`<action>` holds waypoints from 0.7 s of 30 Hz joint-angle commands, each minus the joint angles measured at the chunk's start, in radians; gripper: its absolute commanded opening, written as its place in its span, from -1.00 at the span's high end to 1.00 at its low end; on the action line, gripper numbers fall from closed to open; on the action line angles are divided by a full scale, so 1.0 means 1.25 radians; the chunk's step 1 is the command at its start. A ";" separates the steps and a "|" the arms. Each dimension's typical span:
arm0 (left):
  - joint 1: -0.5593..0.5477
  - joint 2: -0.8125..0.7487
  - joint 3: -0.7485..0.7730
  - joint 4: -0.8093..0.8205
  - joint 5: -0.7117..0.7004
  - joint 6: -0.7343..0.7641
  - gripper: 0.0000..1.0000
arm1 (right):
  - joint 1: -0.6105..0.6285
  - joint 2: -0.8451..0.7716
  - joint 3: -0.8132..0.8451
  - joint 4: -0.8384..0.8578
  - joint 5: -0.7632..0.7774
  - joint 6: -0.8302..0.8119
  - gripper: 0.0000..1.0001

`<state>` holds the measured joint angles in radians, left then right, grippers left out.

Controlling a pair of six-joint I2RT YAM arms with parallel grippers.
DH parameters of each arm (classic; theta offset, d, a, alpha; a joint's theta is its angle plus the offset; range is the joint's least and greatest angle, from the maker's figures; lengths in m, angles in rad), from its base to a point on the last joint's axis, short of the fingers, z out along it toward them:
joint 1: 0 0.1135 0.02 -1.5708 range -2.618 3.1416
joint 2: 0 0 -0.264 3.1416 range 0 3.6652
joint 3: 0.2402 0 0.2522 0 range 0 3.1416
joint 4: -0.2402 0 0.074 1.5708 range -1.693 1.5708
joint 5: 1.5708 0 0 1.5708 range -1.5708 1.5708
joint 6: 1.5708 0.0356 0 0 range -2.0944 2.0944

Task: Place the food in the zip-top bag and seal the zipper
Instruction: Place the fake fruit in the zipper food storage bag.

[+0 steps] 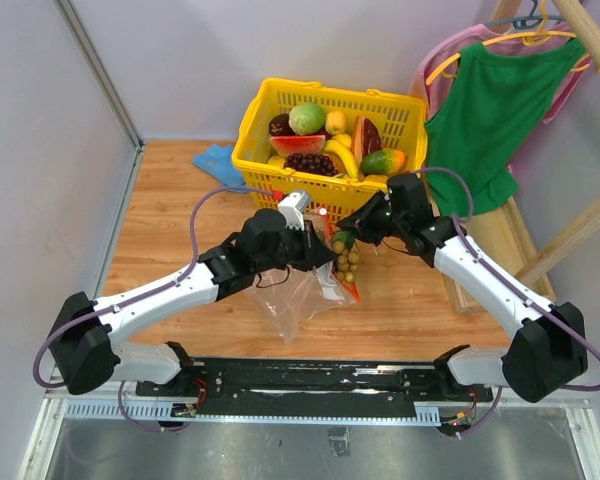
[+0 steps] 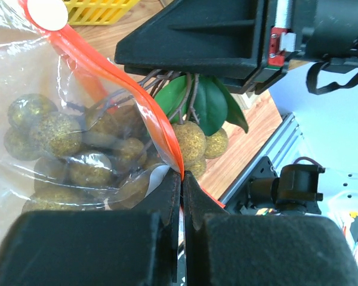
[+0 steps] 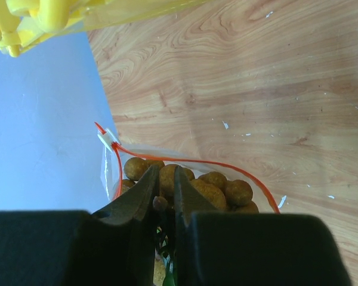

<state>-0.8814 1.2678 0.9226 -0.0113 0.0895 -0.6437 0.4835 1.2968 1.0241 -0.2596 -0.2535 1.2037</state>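
- A pale wooden table (image 1: pixel 160 200) stands between grey walls. A yellow basket (image 1: pixel 255 130) of toy fruit sits at top centre, with a blue cloth (image 1: pixel 215 160) to its left and a green garment (image 1: pixel 495 110) hanging at upper right.
- The zip-top bag (image 1: pixel 290 300) is at frame centre, its mouth up at the grippers and its body trailing to the lower left.
- In the left wrist view the zipper (image 2: pixel 158 125) slants from upper left to lower centre, where the left gripper (image 2: pixel 182 179) is pressed together on it.
- The right gripper (image 3: pixel 165 179) pinches the stem of the cluster of tan-brown balls (image 3: pixel 227 190), which sits partly inside the open mouth just beyond its fingertips.
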 commanded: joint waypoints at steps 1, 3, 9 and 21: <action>-0.007 -0.015 -0.026 0.095 -0.015 -0.004 0.99 | -0.001 -0.012 0.033 -0.003 -0.045 -0.010 0.99; -0.007 -0.011 -0.023 0.085 -0.007 -0.001 0.99 | 0.000 -0.024 0.052 -0.032 -0.002 -0.033 0.99; -0.007 -0.031 0.016 0.071 0.043 -0.002 0.99 | 0.000 -0.050 0.081 -0.101 0.126 -0.105 0.99; -0.007 -0.029 -0.016 0.126 0.043 0.008 0.99 | 0.013 -0.036 0.079 -0.068 0.094 -0.099 0.99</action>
<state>-0.8814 1.2335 0.9051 0.0601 0.1268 -0.6476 0.4850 1.2541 1.0916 -0.3626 -0.1383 1.0946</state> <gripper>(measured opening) 0.015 0.125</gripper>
